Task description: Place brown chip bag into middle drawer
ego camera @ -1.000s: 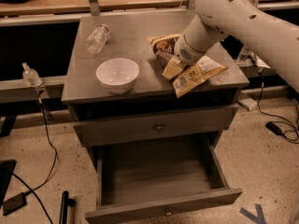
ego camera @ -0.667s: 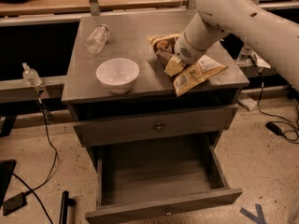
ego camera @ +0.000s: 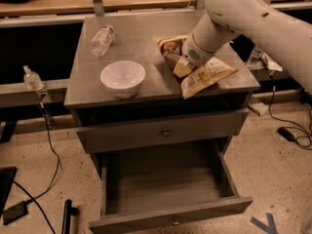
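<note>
Pincer (ego camera: 176, 62) on chip bag (ego camera: 208, 75) near surface's (ego camera: 131, 38) front-right corner, we cannot tell its grip; drawer (ego camera: 165, 179) gapes below, ready.

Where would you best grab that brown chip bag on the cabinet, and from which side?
Probably from above, at its crumpled, raised middle. The brown chip bag lies nearly flat on the cabinet top, so its thin edges offer little to pinch from the side. The gripper sits at that spot.
</note>
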Available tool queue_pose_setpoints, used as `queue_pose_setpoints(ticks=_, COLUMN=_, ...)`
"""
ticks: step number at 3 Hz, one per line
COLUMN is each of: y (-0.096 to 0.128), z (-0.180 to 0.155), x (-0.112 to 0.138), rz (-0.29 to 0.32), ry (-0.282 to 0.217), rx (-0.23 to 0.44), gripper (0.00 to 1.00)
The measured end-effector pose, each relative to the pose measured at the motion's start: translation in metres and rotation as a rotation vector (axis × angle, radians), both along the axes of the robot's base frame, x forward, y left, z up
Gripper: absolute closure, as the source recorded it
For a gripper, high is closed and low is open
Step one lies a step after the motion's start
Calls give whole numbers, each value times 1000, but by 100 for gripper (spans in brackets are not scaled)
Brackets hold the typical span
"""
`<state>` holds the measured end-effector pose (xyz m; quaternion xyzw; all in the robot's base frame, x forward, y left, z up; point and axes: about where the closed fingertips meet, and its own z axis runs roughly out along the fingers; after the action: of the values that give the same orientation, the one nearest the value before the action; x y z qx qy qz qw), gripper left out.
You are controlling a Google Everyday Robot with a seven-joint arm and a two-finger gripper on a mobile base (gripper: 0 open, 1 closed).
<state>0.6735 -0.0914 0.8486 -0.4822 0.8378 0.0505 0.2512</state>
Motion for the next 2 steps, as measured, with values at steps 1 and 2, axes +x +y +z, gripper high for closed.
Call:
queue_pose_setpoints(ticks=1, y=0, z=0, x=0, rz=0, ry=0, rx=0, gripper=100)
queue_pose_setpoints(ticks=2, y=0, z=0, x=0, rz=0, ry=0, rx=0, gripper=100)
